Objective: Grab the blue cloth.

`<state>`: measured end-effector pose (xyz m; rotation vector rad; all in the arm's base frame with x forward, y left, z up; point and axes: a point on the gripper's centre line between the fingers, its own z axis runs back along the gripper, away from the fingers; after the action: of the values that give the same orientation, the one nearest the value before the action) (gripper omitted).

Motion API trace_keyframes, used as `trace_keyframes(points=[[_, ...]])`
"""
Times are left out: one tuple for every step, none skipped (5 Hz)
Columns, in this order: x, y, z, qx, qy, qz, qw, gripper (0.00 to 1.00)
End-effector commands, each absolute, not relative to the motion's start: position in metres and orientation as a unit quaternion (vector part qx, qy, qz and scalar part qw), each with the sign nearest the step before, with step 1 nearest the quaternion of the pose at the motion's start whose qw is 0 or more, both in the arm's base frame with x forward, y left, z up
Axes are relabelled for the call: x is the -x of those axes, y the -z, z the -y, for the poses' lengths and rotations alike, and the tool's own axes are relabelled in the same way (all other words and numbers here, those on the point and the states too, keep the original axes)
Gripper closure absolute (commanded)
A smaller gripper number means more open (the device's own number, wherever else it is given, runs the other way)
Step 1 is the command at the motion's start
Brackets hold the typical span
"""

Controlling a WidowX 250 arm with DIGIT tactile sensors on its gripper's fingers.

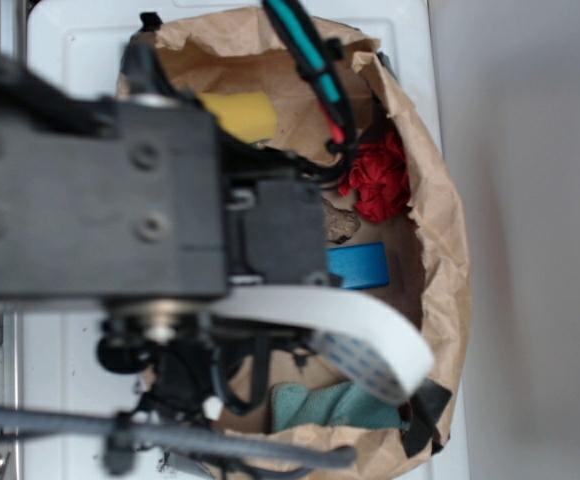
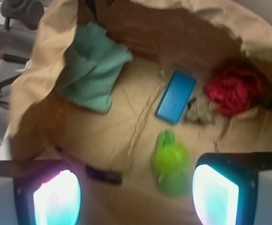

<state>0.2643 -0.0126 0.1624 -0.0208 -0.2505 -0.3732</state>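
Blue cloth lay up-left of your gripper, against the paper bag wall. Jaws were wide apart, empty. Looked like approach phase: you'd need to shift left, then descend, clear of the blue block.

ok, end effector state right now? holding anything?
End effector: open, holding nothing; the wrinkly teal-blue terry cloth lies apart from it, against the brown paper bag's wall.
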Motion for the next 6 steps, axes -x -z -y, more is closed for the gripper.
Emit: trace_keyframes(points=[[-0.278,-0.159,0.017,-0.047,0.167,0.118,0.978,0.0],[-0.278,-0.159,0.017,-0.047,0.167,0.118,0.978,0.0],[-0.278,-0.159,0.017,-0.047,0.167,0.118,0.978,0.0],[-0.288,-0.155,0.008,-0.002,0.236,0.127,0.963,0.0],[-0.306,-0.156,0.0,0.036,0.288,0.169,0.942,0.0],[-0.312,-0.155,-0.005,0.032,0.312,0.194,0.93,0.0]])
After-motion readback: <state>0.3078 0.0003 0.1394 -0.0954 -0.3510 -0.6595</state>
